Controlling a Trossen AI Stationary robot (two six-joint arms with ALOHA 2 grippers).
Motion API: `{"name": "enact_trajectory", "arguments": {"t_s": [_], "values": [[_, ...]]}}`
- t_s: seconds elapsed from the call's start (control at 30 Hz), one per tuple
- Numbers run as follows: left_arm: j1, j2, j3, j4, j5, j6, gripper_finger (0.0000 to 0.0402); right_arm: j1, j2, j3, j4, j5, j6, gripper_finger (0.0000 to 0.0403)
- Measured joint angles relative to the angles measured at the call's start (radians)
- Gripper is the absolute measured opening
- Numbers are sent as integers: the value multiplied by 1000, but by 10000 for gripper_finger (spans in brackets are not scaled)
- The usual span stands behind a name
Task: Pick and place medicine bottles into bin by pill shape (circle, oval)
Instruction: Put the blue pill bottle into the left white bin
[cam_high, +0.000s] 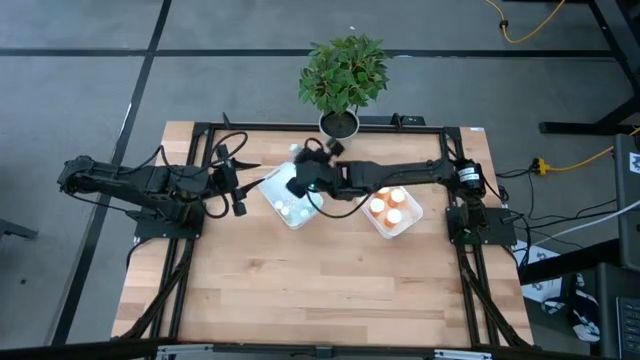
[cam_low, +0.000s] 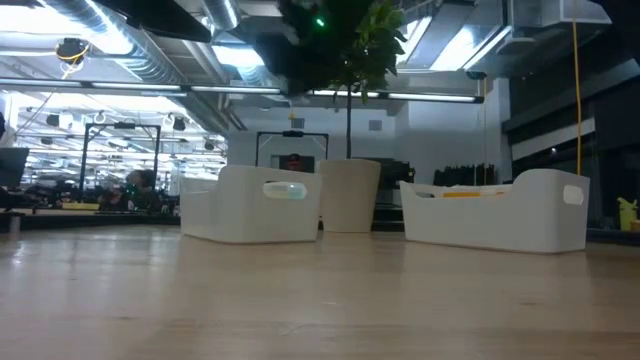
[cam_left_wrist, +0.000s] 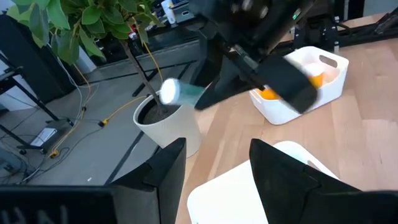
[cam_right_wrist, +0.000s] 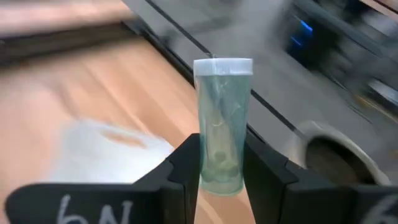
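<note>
R hand (cam_right_wrist: 221, 163) is clamping a pale teal bottle (cam_right_wrist: 222, 124) tipped toward level, cap to the far side, above left bin's (cam_high: 270, 190) far edge, w/ bin just below; L hand (cam_left_wrist: 217, 168) is waiting apart, empty, beside that bin

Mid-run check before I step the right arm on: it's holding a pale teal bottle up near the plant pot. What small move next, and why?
Probably swing the right gripper back over the left bin and lower it. Its jaws are shut on the pale teal bottle, held in the air above the table near that bin's far edge, and the bottles already in it look pale, while the right bin holds orange ones.
</note>
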Motion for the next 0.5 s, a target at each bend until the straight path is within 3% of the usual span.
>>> {"name": "enact_trajectory", "arguments": {"t_s": [0.33,0.5], "values": [[0,0,0,1,-32,8,171,-18,-35,-1,-742,280,544,104],[13,0,0,5,-86,9,171,-51,-73,-2,-987,338,658,104]]}}
